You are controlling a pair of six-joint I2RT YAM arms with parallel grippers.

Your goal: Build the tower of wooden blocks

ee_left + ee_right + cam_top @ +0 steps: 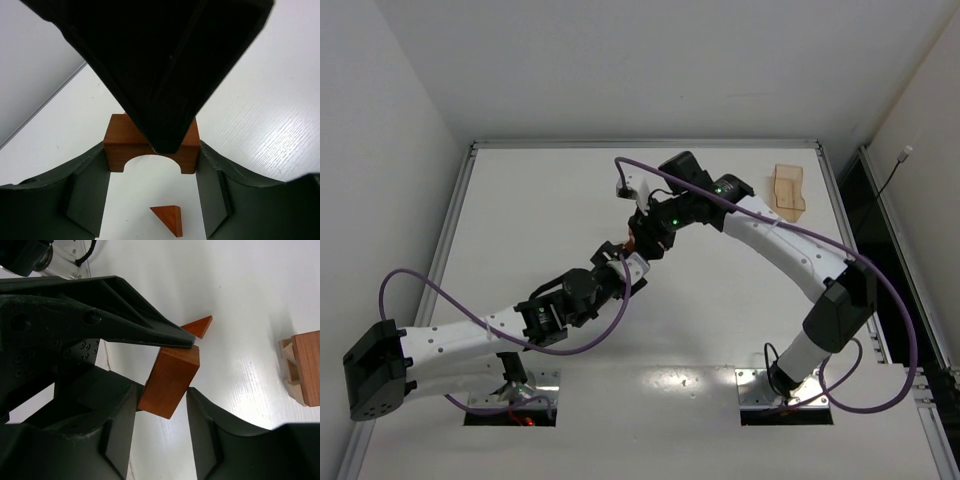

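Note:
A reddish-brown arch block (120, 145) hangs above the table with my left gripper (153, 159) shut on its two ends. My right gripper (162, 390) has come in from the other side, and both its jaws are around the same block (170, 377), not yet shut on it. One right finger (165, 75) covers the block's top in the left wrist view. Both grippers meet mid-table (634, 248). A small reddish-brown triangle (170, 218) lies on the table below, also in the right wrist view (198, 326). The wood block tower (304, 367), a reddish-brown piece on light tan ones, stands at the right edge.
The flat light-tan tray (787, 190) lies at the far right of the table. A raised metal rim (645, 145) borders the white tabletop. Purple cables (620, 315) loop off both arms.

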